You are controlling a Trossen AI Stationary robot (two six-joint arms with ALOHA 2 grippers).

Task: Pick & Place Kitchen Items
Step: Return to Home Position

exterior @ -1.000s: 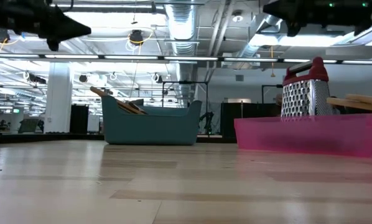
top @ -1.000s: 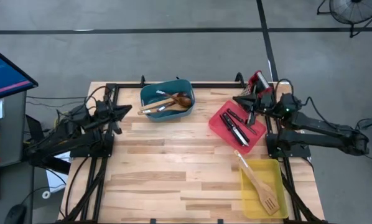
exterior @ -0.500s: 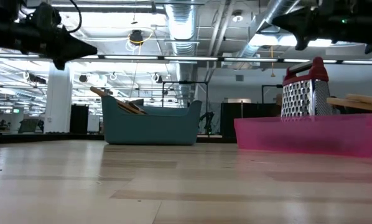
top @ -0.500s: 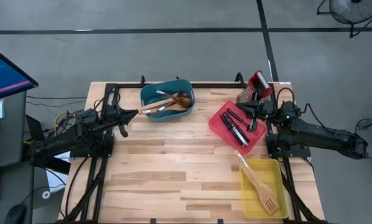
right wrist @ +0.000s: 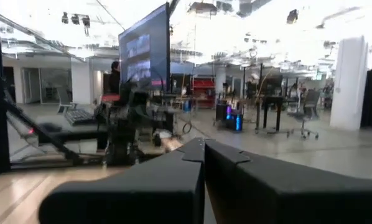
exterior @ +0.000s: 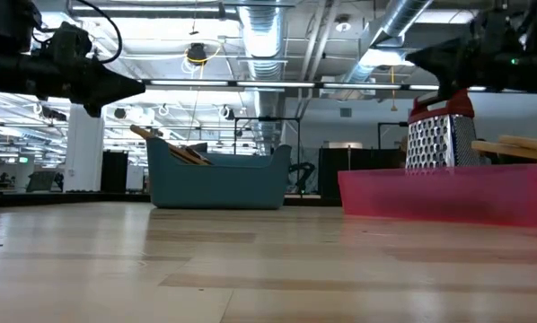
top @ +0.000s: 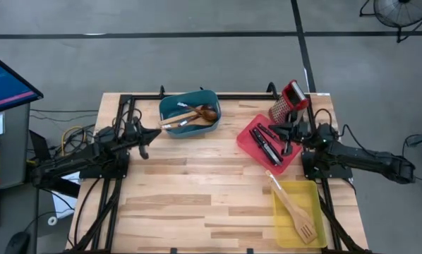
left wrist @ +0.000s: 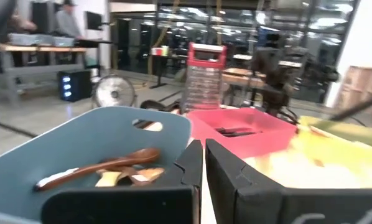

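Kitchen items (exterior: 162,144) mostly behind bin walls (exterior: 219,184)

The knives (top: 267,148) in the red bin (top: 245,139) were plain to see from above. At table level its frosted wall hid them, and the foot of the grater (exterior: 439,135) behind it. Left of it, the teal bin (exterior: 219,179) showed only wooden handle tips (exterior: 161,142). Right of it, a wooden spatula (exterior: 520,145) ran off the edge.
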